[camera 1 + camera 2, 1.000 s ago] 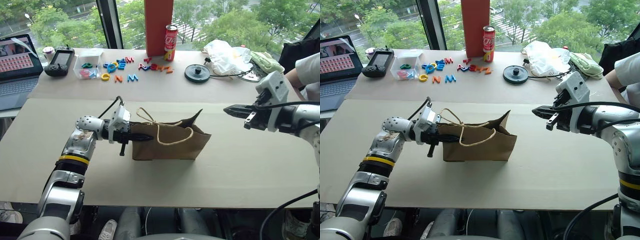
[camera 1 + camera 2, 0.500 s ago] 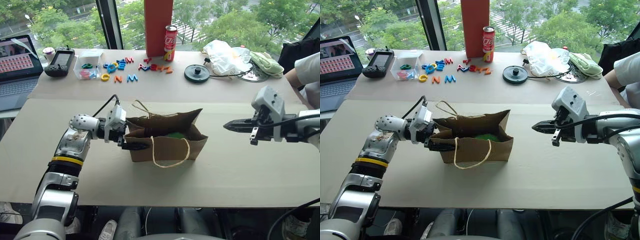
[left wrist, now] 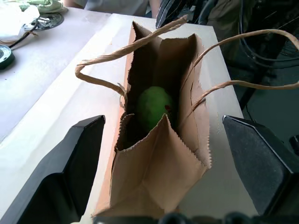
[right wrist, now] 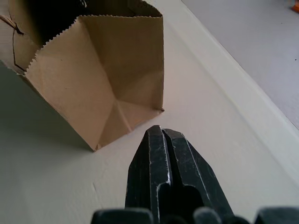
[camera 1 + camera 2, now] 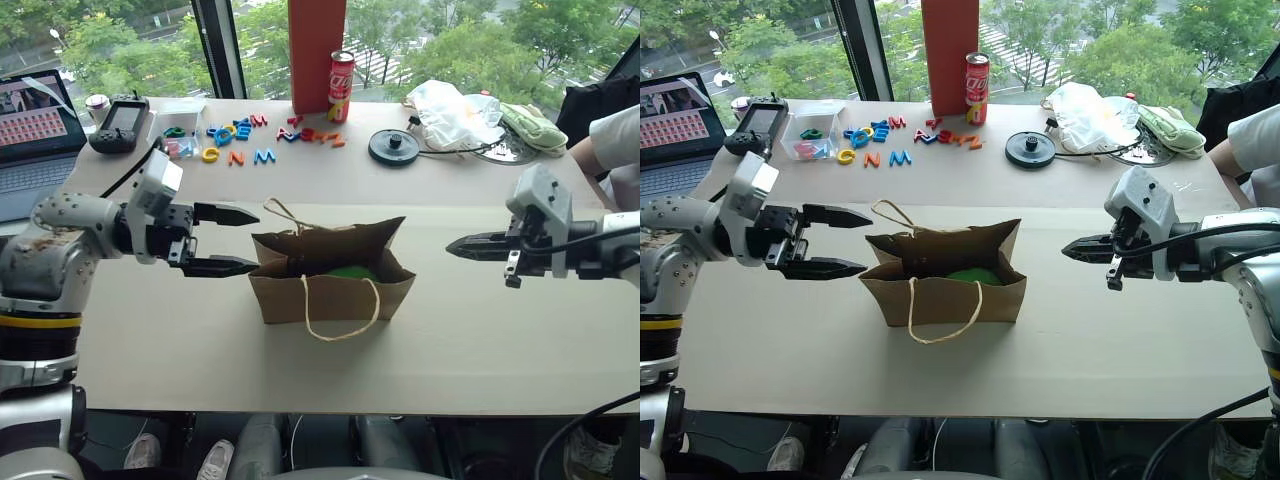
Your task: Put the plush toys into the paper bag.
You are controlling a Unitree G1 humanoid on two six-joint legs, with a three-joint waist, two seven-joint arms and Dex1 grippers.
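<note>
Bag (image 5: 332,278) between jaws — apart (toy (image 3: 154,106) inside).

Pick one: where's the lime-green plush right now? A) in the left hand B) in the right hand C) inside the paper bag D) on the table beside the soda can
C: the lime-green plush sits down inside the open paper bag, while the left hand is open and apart from the bag and the right hand is shut on nothing.
</note>
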